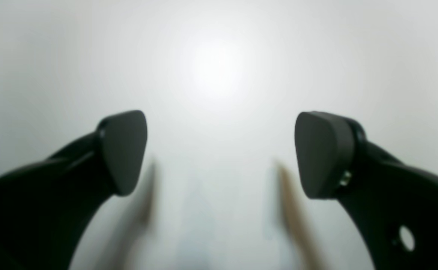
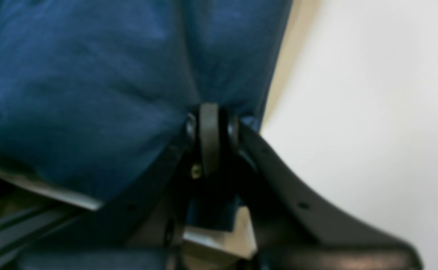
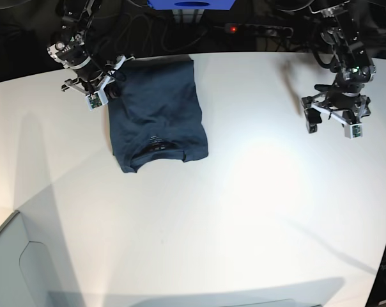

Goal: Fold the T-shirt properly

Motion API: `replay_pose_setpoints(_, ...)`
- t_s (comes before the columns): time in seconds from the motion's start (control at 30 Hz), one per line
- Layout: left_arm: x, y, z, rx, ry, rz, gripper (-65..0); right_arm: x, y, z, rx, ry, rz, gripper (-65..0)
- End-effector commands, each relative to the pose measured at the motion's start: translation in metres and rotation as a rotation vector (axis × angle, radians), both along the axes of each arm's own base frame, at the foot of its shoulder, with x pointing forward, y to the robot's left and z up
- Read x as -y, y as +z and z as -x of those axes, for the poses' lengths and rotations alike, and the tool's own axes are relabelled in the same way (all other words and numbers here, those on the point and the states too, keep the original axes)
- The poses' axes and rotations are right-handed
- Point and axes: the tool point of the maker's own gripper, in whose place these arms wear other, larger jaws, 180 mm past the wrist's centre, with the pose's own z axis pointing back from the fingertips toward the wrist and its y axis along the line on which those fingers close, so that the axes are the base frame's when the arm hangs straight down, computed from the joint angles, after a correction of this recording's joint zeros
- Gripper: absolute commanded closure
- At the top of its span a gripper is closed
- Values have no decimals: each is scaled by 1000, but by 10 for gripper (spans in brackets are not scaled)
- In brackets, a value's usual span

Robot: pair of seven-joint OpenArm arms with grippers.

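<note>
Navy cloth of the T-shirt [image 2: 91,75] is pinched in the right gripper [image 2: 211,127] at its far left edge on the white table [image 3: 244,211]; its neck label's writing is unreadable. Well apart, the left gripper [image 1: 219,153] hangs spread wide, holding nothing.

Table: broad white matte tabletop [image 3: 244,217] fills most of the base view.
Light: bright glare patch right of centre on it.
Background: dark strip along the top edge, with black cables.
Top centre: blue box [image 3: 192,4].
Lower left corner: pale grey panel [image 3: 14,268].
</note>
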Motion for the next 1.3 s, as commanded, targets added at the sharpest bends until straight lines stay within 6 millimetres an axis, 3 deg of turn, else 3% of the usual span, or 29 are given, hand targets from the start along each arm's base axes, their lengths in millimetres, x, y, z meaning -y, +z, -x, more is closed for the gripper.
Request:
replay_pose_setpoints(0.0,-1,10,-3,35,-9,-12,-594,2,-1,9,-18,9,17,-1)
replay_pose_setpoints(0.07,0,5,2,20,-7,-6,-562,1,3,11,-2,9,13,-1)
replay_pose_setpoints(0.13,1,2,8,5,-8,-6,-483,1,2,12,-4,8,12,-1)
replay_pose_setpoints(0.23,0,-4,18,-20,-5,-6,-296,0,4,15,-2,8,12,-1)
replay_pose_setpoints(0.33,-10,-2,28,-21,26,-9,-139,1,22,7,61,-7,-16,-1)
replay_pose_setpoints(0.43,-14,11,38,27,69,39,-81,19,52,-4,157,-66,-22,-1)
replay_pose_setpoints(0.57,-9,30,54,60,63,51,0,36,67,3,176,-93,30,-1)
replay_pose_setpoints(0.7,0,29,87,4,58,40,0,37,59,37,97,-85,51,-1)
replay_pose_setpoints(0.93,13,-2,182,-226,108,71,0,34,41,119,-116,-73,59,-1)
replay_pose_setpoints(1.1,14,-52,246,-428,176,134,0,34,28,148,-204,-80,42,-1)
replay_pose_setpoints(1.2,18,-88,259,-475,186,136,0,31,3,159,-263,-96,-4,-1)
replay_pose_setpoints(1.27,26,-116,270,-484,163,120,0,29,-24,173,-336,-88,-46,-1)
